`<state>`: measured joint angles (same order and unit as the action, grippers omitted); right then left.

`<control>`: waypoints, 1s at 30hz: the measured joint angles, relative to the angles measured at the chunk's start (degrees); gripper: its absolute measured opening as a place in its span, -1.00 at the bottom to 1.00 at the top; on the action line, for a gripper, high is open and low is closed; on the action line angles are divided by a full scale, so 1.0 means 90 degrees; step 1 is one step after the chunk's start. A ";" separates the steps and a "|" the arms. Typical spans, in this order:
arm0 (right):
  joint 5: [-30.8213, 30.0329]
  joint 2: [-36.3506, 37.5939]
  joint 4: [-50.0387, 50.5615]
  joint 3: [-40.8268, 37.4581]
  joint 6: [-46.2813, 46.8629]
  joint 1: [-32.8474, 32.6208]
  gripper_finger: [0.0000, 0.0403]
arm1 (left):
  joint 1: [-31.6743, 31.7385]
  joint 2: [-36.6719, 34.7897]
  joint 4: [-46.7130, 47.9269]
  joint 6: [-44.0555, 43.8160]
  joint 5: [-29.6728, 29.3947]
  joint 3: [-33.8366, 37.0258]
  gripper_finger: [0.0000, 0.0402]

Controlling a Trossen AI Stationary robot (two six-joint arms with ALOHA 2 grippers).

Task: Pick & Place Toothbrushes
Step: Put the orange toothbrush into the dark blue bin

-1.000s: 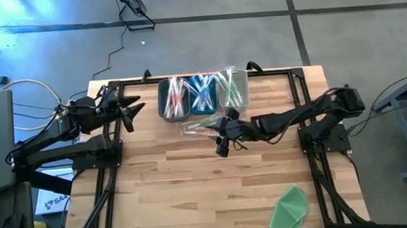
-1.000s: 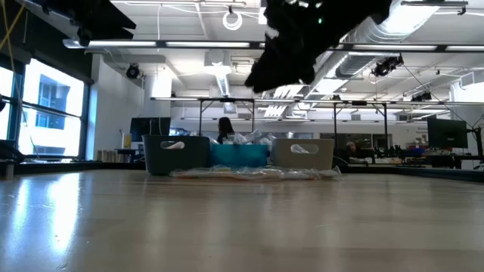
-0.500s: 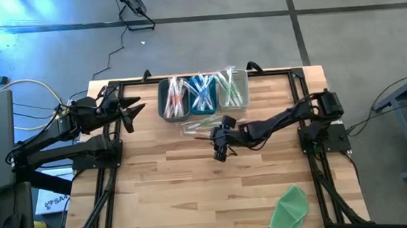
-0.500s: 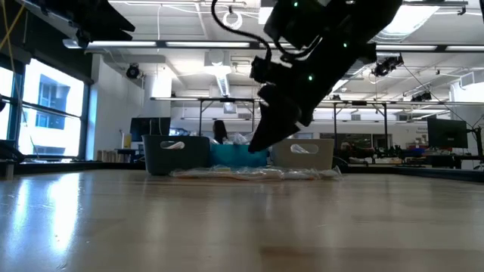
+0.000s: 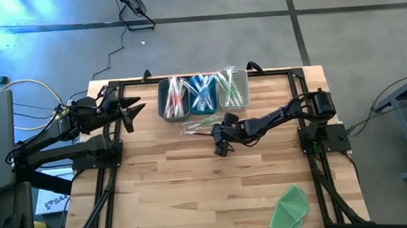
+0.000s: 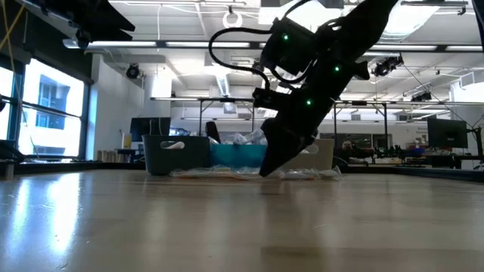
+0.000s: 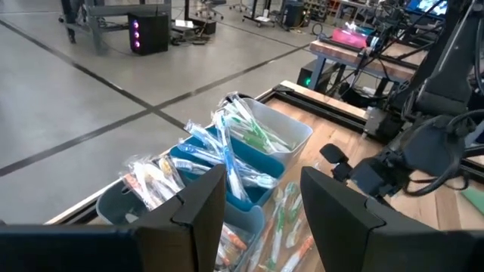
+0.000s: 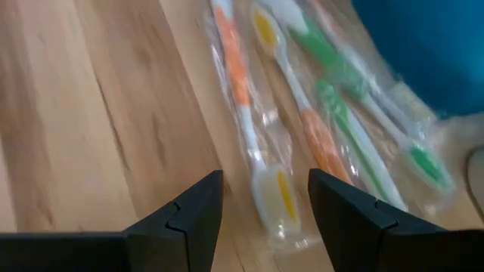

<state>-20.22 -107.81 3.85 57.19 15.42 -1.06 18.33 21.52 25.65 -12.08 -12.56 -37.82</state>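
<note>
Several toothbrushes in clear wrappers (image 8: 302, 128) lie flat on the wooden table, orange, yellow-headed and green ones, just in front of the bins (image 5: 201, 125). More toothbrushes stand in three bins at the far edge: grey (image 5: 173, 100), blue (image 5: 202, 96) and pale (image 5: 233, 90). My right gripper (image 8: 265, 215) is open and slants down low over the loose ones (image 6: 266, 171). Its fingers stand on either side of the near end of a yellow-headed brush (image 8: 281, 195) without touching it. My left gripper (image 7: 265, 204) is open, held high at the table's far left (image 5: 132, 109).
A folded green cloth (image 5: 291, 207) lies at the near right corner. Black frame rails (image 5: 113, 172) run along both sides of the table. Bare wood (image 5: 195, 195) fills the middle and near part. The bins' walls (image 6: 178, 153) stand right behind the loose brushes.
My right gripper has come down from well above the table to just over the loose toothbrushes and has tipped further downward. Its fingers stay open. The toothbrushes lie as before.
</note>
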 joint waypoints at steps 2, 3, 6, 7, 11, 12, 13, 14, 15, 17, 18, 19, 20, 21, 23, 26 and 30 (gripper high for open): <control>0.0061 -0.0012 0.0042 -0.0002 -0.0008 0.0013 -0.07 | 0.0001 0.0000 0.0000 -0.0022 0.0000 0.0000 -0.17; 0.0088 -0.0031 0.0004 0.0003 -0.0007 0.0023 -0.07 | 0.0000 0.0000 0.0000 -0.0022 0.0000 0.0000 -0.17; 0.0304 -0.0056 0.0055 0.0000 -0.0016 0.0041 -0.07 | 0.0000 0.0000 0.0000 -0.0022 0.0000 0.0000 -0.17; 0.0407 -0.0056 0.0039 0.0000 -0.0014 0.0041 -0.07 | 0.0001 0.0000 0.0000 -0.0022 0.0000 0.0000 -0.17; 0.0525 -0.0056 0.0095 0.0000 -0.0018 0.0041 -0.14 | 0.0002 0.0000 0.0000 -0.0022 0.0001 0.0000 -0.17; 0.0627 -0.0056 0.0083 0.0000 -0.0029 0.0054 -0.18 | 0.0000 0.0000 0.0000 -0.0024 0.0002 0.0000 -0.17; 0.0749 -0.0056 0.0067 0.0000 -0.0045 0.0069 -0.23 | 0.0001 0.0000 0.0000 -0.0024 0.0000 0.0000 -0.17; 0.0882 -0.0056 0.0075 0.0000 -0.0048 0.0084 -0.28 | 0.0002 0.0002 0.0000 -0.0022 0.0000 0.0000 -0.17; 0.1003 -0.0056 0.0095 0.0000 -0.0046 0.0089 -0.33 | 0.0002 0.0000 0.0000 -0.0024 0.0000 0.0000 -0.17; 0.1125 -0.0056 0.0114 0.0000 -0.0049 0.0089 -0.42 | 0.0002 0.0000 0.0000 -0.0024 0.0000 0.0000 -0.17; 0.1128 -0.0056 0.0115 0.0000 -0.0055 0.0089 -0.47 | 0.0002 0.0000 0.0000 -0.0024 0.0000 0.0000 -0.17; 0.1127 -0.0056 0.0117 0.0000 -0.0063 0.0089 -0.50 | 0.0001 0.0000 0.0000 -0.0024 0.0001 0.0000 -0.17; 0.1124 -0.0056 0.0118 0.0000 -0.0065 0.0088 -0.54 | 0.0002 0.0000 0.0000 -0.0024 0.0000 0.0000 -0.17; 0.1132 -0.0056 0.0119 0.0000 -0.0066 0.0087 -0.57 | 0.0001 0.0000 0.0000 -0.0024 0.0001 0.0000 -0.17; 0.1144 -0.0056 0.0122 0.0000 -0.0068 0.0089 -0.62 | 0.0002 0.0000 0.0000 -0.0024 0.0000 0.0000 -0.17; 0.1145 -0.0053 0.0121 0.0000 -0.0070 0.0087 -0.70 | 0.0000 0.0000 0.0011 -0.0024 0.0000 0.0000 -0.17; 0.1143 -0.0051 0.0124 0.0000 -0.0050 0.0087 -0.78 | 0.0002 0.0001 0.0044 -0.0025 0.0000 0.0000 -0.17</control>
<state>-9.93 -108.27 4.96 57.19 14.97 -0.27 18.35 21.53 26.04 -12.30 -12.56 -37.82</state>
